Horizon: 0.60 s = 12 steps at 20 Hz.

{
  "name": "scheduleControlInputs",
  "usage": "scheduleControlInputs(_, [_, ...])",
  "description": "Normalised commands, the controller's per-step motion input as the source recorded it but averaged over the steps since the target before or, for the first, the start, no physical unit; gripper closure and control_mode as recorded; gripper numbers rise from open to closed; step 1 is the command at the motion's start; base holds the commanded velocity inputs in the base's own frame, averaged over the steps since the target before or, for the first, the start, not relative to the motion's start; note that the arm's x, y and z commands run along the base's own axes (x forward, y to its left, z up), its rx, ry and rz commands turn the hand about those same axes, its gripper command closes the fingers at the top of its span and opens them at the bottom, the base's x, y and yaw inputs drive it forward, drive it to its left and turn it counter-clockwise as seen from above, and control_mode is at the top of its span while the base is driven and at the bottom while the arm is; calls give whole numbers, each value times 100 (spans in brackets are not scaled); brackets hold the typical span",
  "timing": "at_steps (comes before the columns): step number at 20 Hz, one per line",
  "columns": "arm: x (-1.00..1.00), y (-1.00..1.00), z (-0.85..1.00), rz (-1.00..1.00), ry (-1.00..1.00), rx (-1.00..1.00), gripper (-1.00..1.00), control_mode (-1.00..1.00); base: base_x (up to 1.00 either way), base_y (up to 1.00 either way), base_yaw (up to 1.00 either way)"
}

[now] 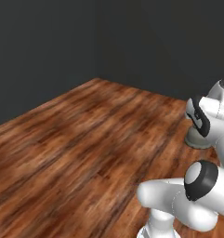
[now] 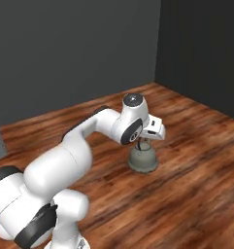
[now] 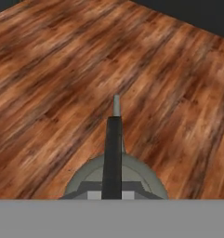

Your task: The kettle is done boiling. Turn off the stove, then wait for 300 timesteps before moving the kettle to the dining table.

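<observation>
Wooden floorboards (image 2: 196,160) run under everything, and in the hand view the kettle (image 3: 115,179) sits close below the camera, its thin dark handle (image 3: 112,155) standing straight up the middle of its grey dome. From the right base view the pincer (image 2: 140,142) is clamped shut on that handle, the kettle resting just under the white arm (image 2: 96,129) on the floor. Dark grey walls (image 2: 65,48) close the room beyond.
</observation>
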Motion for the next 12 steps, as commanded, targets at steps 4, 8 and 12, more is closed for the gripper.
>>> scheduleControlInputs(4, [0,0,0,0,0,0,100,100,27,13,-48])
scheduleControlInputs(8, [0,0,0,0,0,0,100,100,34,8,-46])
scheduleControlInputs(12, [0,0,0,0,0,0,100,100,40,9,-46])
